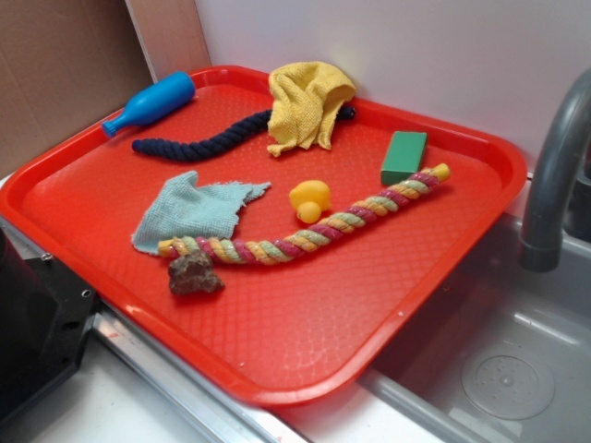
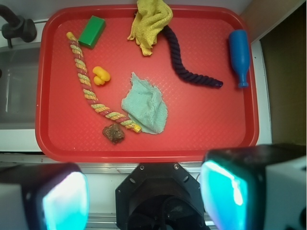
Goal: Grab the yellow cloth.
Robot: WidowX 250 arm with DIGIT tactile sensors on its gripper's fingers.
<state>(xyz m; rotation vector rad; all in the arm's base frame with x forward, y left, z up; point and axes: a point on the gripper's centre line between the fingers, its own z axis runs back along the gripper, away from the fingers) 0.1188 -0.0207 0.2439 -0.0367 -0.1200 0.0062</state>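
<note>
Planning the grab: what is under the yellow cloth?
The yellow cloth lies over one end of the dark blue rope on the red tray. Anything else beneath is hidden.

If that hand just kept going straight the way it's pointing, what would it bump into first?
Depth is hard to judge, but the hand hangs open and points down at the near edge of the red tray. It would likely meet that rim or the metal ledge beside it first, well short of the yellow cloth.
</note>
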